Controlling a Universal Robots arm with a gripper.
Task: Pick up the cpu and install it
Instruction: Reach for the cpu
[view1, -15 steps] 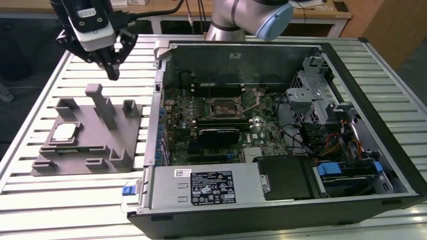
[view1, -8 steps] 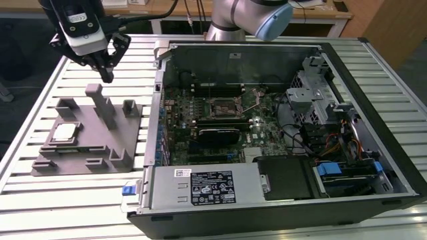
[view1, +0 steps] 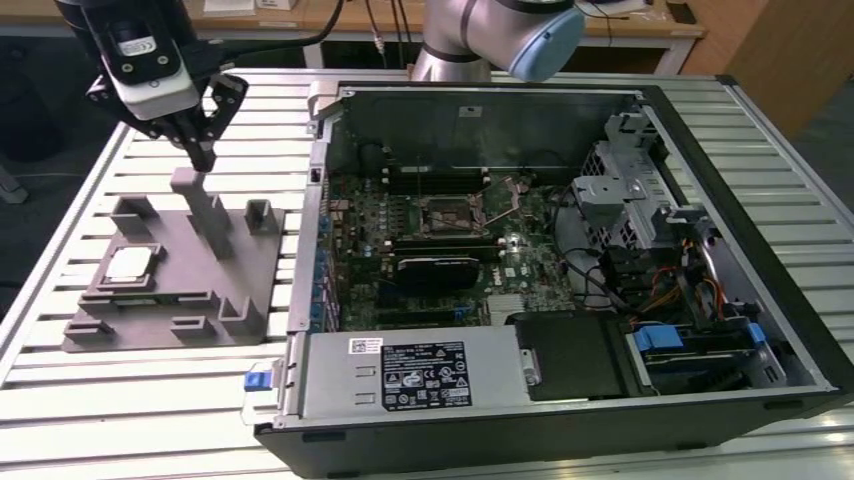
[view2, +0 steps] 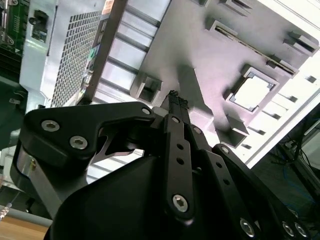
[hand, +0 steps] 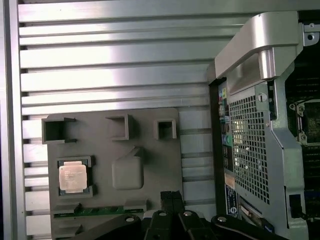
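On the fixture (view1: 150, 316), cpu (view1: 130, 265) lies apart from the hand (view1: 200, 158).

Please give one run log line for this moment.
gripper: shut, empty | position: over grey fixture | cpu: in fixture pocket, ungrasped

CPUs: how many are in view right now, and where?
1. The cpu sits in a square recess of the grey fixture, to the exterior view's left of the open computer case. Others could be hidden inside the case.
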